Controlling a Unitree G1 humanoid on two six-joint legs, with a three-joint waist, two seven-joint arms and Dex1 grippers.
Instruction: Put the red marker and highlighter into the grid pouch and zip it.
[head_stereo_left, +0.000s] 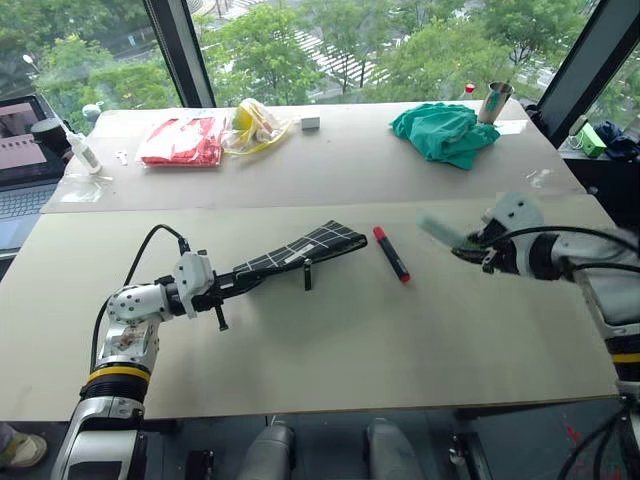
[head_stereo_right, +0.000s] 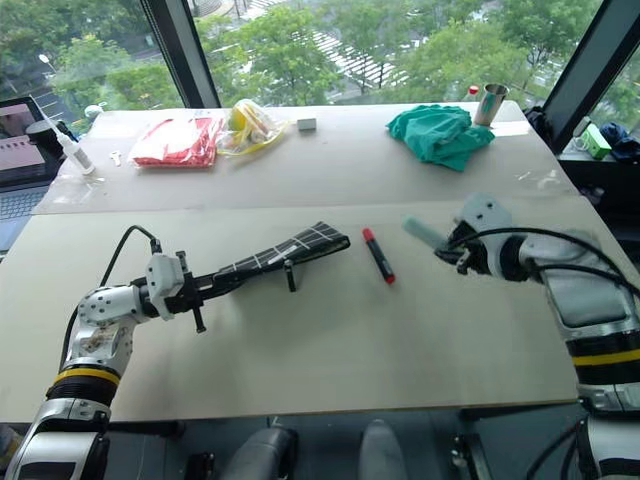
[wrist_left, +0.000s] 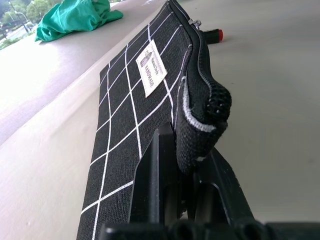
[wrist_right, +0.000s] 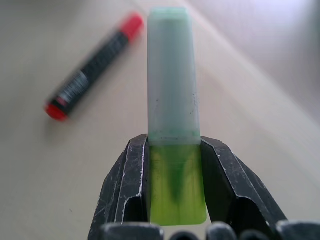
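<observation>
The right gripper (wrist_right: 174, 192), two black matte fingers, is clamped on the stubby highlighter (wrist_right: 172, 100) at its glossy bright green end, and the pale translucent mint body juts out past the fingertips, squared off at its far end; in the head views it is held above the table, the mint end pointing toward the middle. Below it on the smooth beige tabletop (head_stereo_left: 400, 350) lies the slim red marker (head_stereo_left: 391, 253), a round stick with a black middle section and red at both ends, just beside the far end of the pouch and apart from it. The left gripper (wrist_left: 182, 165) is closed tight on one end of the flat black fabric grid pouch (head_stereo_left: 300, 252), pinching the woven cloth and its toothed zipper edge so that it bunches between the fingers; the pouch reaches out toward the marker, white grid lines and a small white sewn label on its face, a black pull strap (head_stereo_left: 308, 274) hanging under it. Well beyond, a crumpled teal cloth (head_stereo_left: 445, 133) sits near a metal cup (head_stereo_left: 495, 101).
</observation>
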